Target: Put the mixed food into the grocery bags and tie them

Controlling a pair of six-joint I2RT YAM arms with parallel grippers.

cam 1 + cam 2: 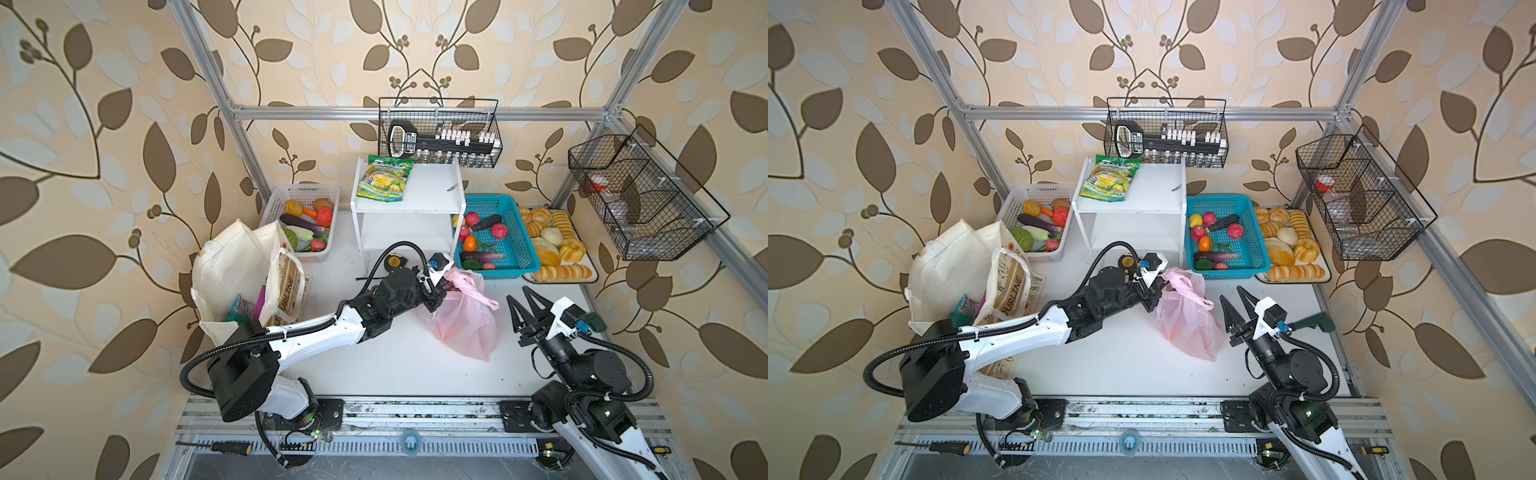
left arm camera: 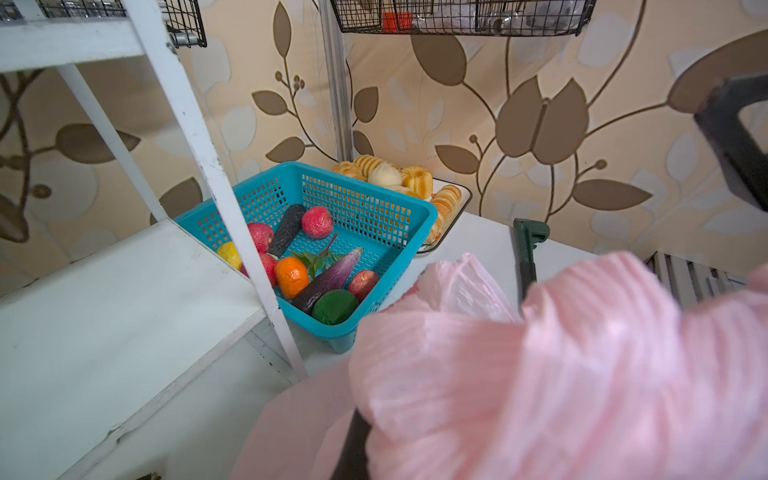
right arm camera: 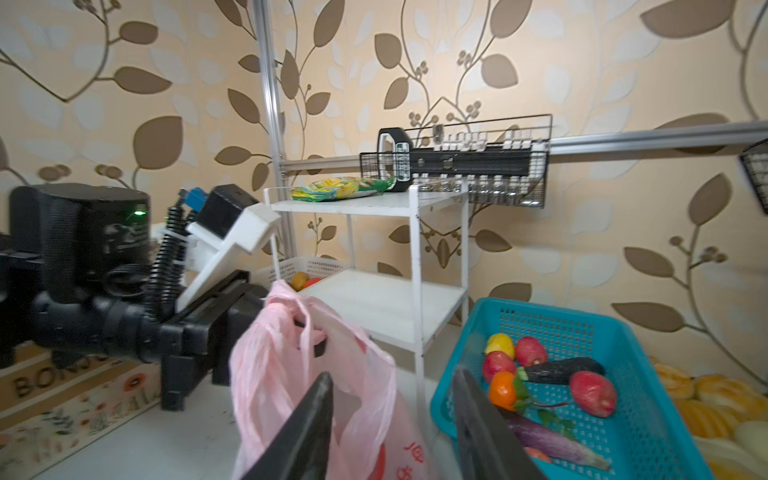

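The left pincer (image 1: 437, 292) is clamped shut on the top of the pink plastic bag (image 1: 467, 328), up by its loop handles, near the middle of the table (image 1: 395, 365). My guess is that it pinches the bag there to stop the thin film from slumping flat, so the mouth can be reached. Below the grip the bag sags onto the table. I cannot tell whether any food is inside. The reddish tint showing through may only be its print.

The right pincer (image 1: 519, 296) hangs just to the right of the bag. Its jaws are apart with nothing between them, and it points toward the far side. There the teal basket (image 1: 490, 198) holds the toy fruits (image 1: 500, 231), red, orange and yellow. That stance would suit either fetching a fruit or taking a bag handle.

On the left, the canvas tote (image 1: 232, 266) stands upright. A teal-and-red snack packet (image 1: 236, 311) and a purple snack packet (image 1: 261, 302) show in its mouth. Its handles hang loose and are not tied.
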